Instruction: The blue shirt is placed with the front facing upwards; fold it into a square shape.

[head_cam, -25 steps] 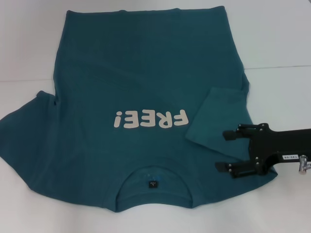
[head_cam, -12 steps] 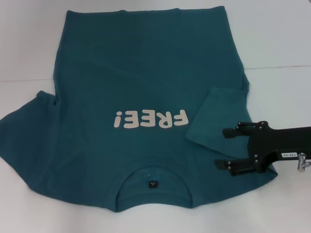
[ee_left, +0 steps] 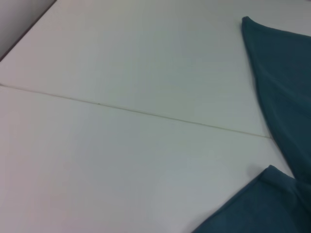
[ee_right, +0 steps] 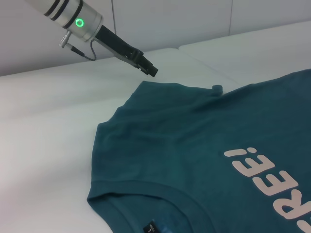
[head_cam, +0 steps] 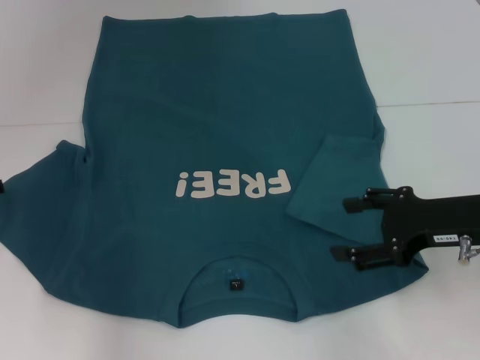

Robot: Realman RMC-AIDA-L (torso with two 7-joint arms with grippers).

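**A:** Where's the blue shirt (head_cam: 225, 172) sitting?

**B:** Spread flat, front up, on the white table (head_cam: 435, 67), collar (head_cam: 236, 270) at the near edge and the FREE! print (head_cam: 232, 184) mid-chest. The right sleeve (head_cam: 334, 184) is folded in over the body; the left one lies spread out.

**A:** Grippers?

**B:** Right gripper (head_cam: 346, 229) hovers over the near right shoulder, jaws wide apart, holding nothing. Left gripper (ee_right: 149, 69) is out by the left sleeve's edge, can't tell if it's open.
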